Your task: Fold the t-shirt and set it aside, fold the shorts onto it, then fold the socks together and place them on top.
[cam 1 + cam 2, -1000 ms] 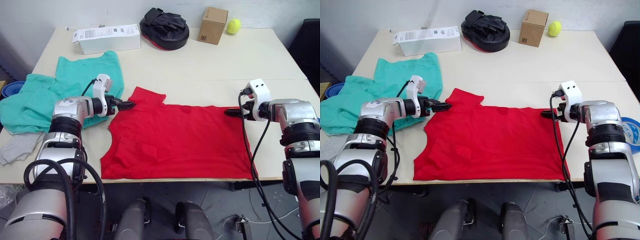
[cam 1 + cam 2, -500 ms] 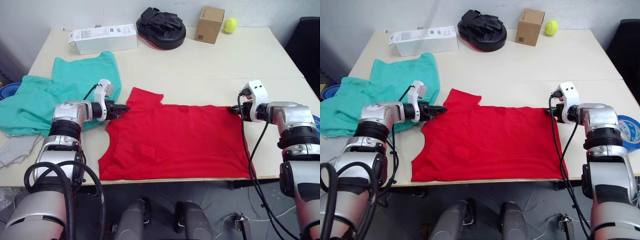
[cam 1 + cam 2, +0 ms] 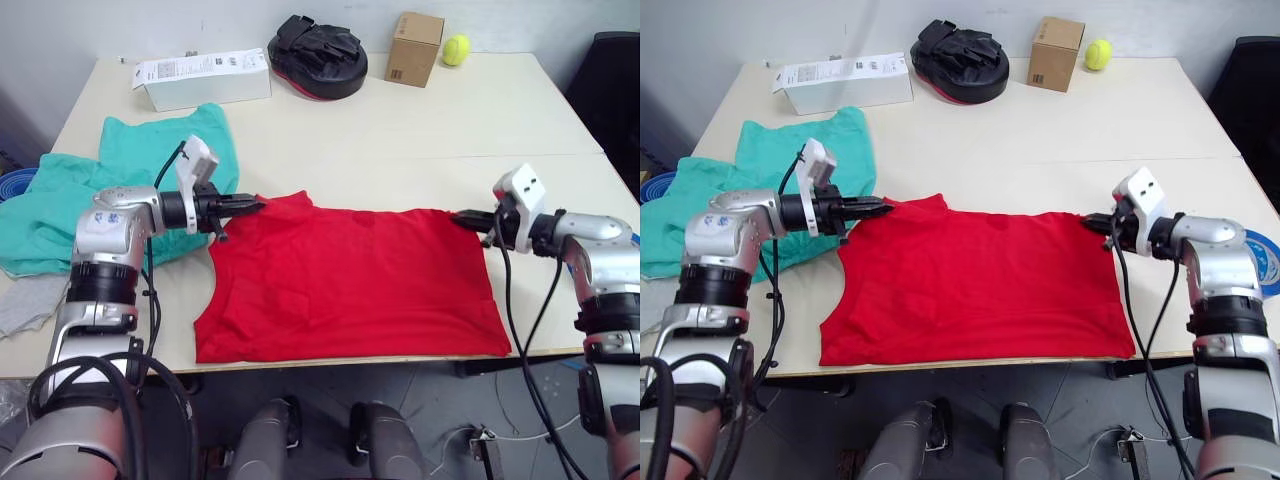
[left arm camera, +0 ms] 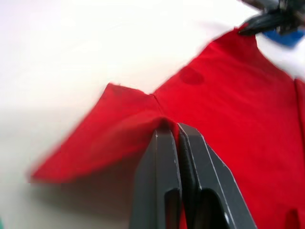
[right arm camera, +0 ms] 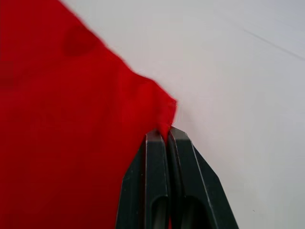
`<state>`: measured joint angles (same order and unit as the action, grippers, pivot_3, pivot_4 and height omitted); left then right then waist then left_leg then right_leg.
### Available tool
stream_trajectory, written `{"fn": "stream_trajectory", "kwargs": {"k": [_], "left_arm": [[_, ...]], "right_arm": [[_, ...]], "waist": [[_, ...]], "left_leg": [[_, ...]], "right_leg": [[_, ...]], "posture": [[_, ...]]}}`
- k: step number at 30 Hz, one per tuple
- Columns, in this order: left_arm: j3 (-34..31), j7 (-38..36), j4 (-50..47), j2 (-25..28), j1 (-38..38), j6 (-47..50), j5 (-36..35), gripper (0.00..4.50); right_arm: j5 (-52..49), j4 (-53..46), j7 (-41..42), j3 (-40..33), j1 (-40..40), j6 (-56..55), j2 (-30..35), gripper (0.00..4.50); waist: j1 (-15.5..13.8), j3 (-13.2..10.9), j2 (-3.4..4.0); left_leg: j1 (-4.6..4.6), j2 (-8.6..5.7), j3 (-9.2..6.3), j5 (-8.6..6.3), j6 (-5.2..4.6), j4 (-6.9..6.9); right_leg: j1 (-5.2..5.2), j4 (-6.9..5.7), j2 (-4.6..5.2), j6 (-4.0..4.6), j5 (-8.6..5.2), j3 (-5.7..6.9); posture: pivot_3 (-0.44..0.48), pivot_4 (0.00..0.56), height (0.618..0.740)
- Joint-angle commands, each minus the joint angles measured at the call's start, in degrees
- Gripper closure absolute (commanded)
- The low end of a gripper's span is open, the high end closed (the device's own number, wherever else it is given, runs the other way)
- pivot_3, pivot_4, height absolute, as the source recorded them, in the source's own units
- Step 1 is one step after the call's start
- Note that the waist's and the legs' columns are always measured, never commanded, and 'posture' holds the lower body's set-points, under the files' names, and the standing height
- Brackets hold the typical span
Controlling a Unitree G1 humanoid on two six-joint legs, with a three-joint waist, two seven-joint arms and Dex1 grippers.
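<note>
Both hands are clamped on the t-shirt (image 3: 350, 280): the left hand (image 3: 252, 206) has its two black fingers pressed together on a fold of red cloth at the shirt's upper left corner, and the right hand (image 3: 465, 219) is closed the same way on the upper right corner. In the left wrist view the left hand's fingers (image 4: 162, 181) pinch a raised ridge of the fabric; in the right wrist view the right hand's fingers (image 5: 155, 186) grip the very tip of the corner.

Largest is the pale tabletop (image 3: 420, 130), spanning most of the frame. On it, the t-shirt lies spread flat across the lower centre, its lower edge near the tabletop's front edge. The shorts (image 3: 70, 200) lie crumpled at the left of the frame, just beside the left arm. A white box (image 3: 200, 78) sits at the upper left, a black padded mitt (image 3: 316, 54) at upper centre, and a cardboard box (image 3: 414, 48) to its right. One grey sock (image 3: 25, 303) lies at the lower left edge, below the shorts. A yellow-green tennis ball (image 3: 456, 49) rests just beside the cardboard box.
</note>
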<state>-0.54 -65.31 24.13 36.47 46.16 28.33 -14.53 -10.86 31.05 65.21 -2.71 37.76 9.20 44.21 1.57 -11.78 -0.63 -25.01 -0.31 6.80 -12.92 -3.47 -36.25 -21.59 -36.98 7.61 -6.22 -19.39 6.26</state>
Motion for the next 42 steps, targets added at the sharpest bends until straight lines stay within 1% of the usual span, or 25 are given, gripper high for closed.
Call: {"fn": "stream_trajectory", "kwargs": {"k": [1, 3, 5, 12, 17, 22, 33, 37, 40, 42], "left_arm": [[2.4, -2.0, -6.8, 3.2, -5.5, -10.7, 3.5, 4.46], [2.8, -1.6, -7.9, 4.5, -9.0, -18.7, 5.7, 4.46], [2.2, -0.3, -7.6, 5.0, -11.0, -23.2, 6.7, 4.46], [1.1, 2.7, -5.2, 6.8, -15.2, -32.5, 8.7, 4.46], [1.0, 4.7, -5.9, 7.2, -18.0, -36.0, 9.2, 4.46], [0.7, 5.6, -7.9, 7.5, -20.2, -36.3, 8.7, 4.46], [-0.8, 6.0, -13.0, 7.7, -22.9, -31.3, 6.2, 4.46], [-1.5, 5.9, -15.1, 7.5, -23.9, -27.3, 4.2, 4.46], [-2.0, 5.2, -17.4, 7.8, -25.7, -24.4, 2.5, 3.82], [-2.3, 5.1, -18.8, 7.9, -26.7, -23.1, 1.9, 3.23]], "right_arm": [[-0.5, -3.6, 5.2, -1.3, -4.2, -9.9, 3.3, 4.50], [0.3, -4.0, 6.9, -1.2, -7.1, -16.2, 4.6, 4.50], [1.0, -3.3, 7.9, -1.3, -9.1, -21.1, 5.7, 4.50], [4.2, 4.1, 9.2, -0.1, -10.9, -33.0, 8.5, 4.50], [6.7, 8.7, 9.4, 0.9, -10.0, -40.6, 9.2, 4.50], [7.2, 10.9, 9.3, 1.5, -9.3, -43.5, 9.0, 4.50], [5.9, 9.4, 10.4, 1.9, -9.2, -44.4, 8.7, 4.50], [4.0, 6.4, 11.5, 1.3, -9.7, -40.6, 8.9, 4.50], [3.2, 4.4, 12.7, 1.1, -10.6, -37.3, 9.8, 3.88], [2.4, 2.9, 13.2, 0.7, -11.1, -35.8, 10.2, 3.22]], "waist": [[0.0, 0.0, 0.00], [0.0, 0.0, 0.00], [-0.1, 0.0, 0.00], [0.0, 0.0, 0.00], [0.0, 0.0, 0.00], [0.0, 0.0, 0.00], [0.0, 0.0, 0.00], [0.0, 0.0, 0.00], [0.0, 0.0, 0.01], [0.0, 0.0, 0.01]], "left_leg": [[0.01, 0.00, 0.00, 0.00, 0.00, 0.00], [0.02, 0.01, 0.01, 0.00, 0.00, 0.00], [0.04, 0.01, 0.02, 0.00, 0.00, -0.02], [0.20, 0.01, 0.01, -0.04, -0.02, -0.05], [0.30, 0.01, 0.02, -0.07, 0.01, -0.02], [0.42, 0.01, 0.02, -0.07, 0.01, -0.02], [0.54, 0.01, 0.02, -0.08, 0.01, 0.00], [0.54, 0.01, 0.02, -0.08, 0.01, 0.01], [0.56, 0.02, 0.01, -0.09, 0.01, 0.02], [0.57, 0.01, 0.01, -0.09, 0.01, 0.04]], "right_leg": [[0.00, 0.00, 0.00, 0.00, 0.00, -0.03], [0.01, 0.03, 0.05, 0.00, 0.00, -0.06], [0.03, 0.07, 0.07, 0.00, 0.00, -0.08], [0.09, 0.11, 0.22, 0.01, 0.00, -0.11], [0.12, 0.03, 0.25, 0.01, 0.00, -0.09], [0.22, 0.01, 0.25, 0.01, 0.00, -0.09], [0.29, -0.03, 0.31, 0.01, 0.00, -0.07], [0.29, -0.04, 0.32, 0.01, 0.00, -0.08], [0.29, -0.05, 0.33, 0.01, 0.00, -0.08], [0.29, -0.04, 0.34, 0.01, 0.00, -0.07]], "posture": [[0.000, 0.150, 0.740], [0.000, 0.150, 0.740], [0.000, 0.150, 0.740], [0.000, 0.150, 0.740], [0.000, 0.150, 0.740], [0.000, 0.150, 0.740], [0.000, 0.150, 0.740], [0.000, 0.150, 0.740], [0.000, 0.150, 0.740], [0.000, 0.150, 0.740]]}}
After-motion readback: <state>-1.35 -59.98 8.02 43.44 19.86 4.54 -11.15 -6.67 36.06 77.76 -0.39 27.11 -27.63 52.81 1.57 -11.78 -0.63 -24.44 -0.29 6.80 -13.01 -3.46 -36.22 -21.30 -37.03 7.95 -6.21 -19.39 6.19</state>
